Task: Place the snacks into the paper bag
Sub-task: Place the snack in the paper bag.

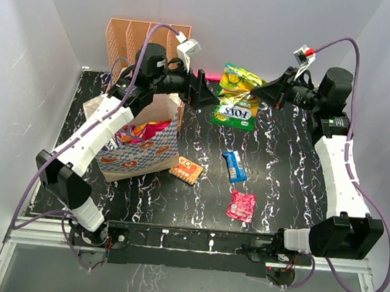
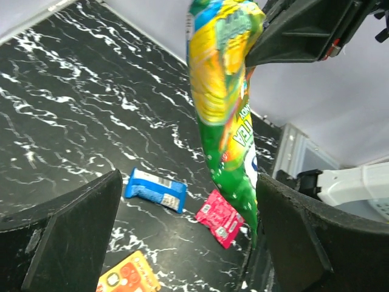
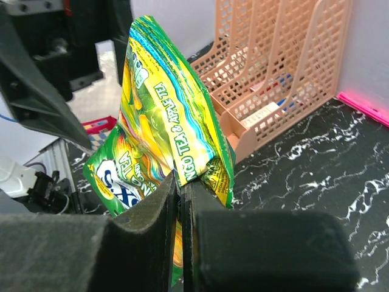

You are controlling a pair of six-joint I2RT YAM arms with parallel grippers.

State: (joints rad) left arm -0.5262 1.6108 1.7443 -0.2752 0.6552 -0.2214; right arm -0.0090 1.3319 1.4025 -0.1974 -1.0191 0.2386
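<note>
A green-yellow snack packet (image 1: 237,98) hangs in the air at the back of the table, with my right gripper (image 1: 256,91) shut on its edge (image 3: 182,198). My left gripper (image 1: 212,92) is open, and the packet (image 2: 228,121) hangs between its fingers, close to the right finger (image 2: 304,237). The paper bag (image 1: 142,151) stands at the left under the left arm, with several packets inside. A blue snack (image 1: 234,165), an orange one (image 1: 186,169) and a pink-red one (image 1: 242,206) lie on the black table. They also show below the left gripper (image 2: 188,225).
A peach perforated file rack (image 1: 139,40) stands at the back left behind the bag; in the right wrist view the rack (image 3: 279,67) is just beyond the packet. White walls enclose the marbled black table (image 1: 290,162).
</note>
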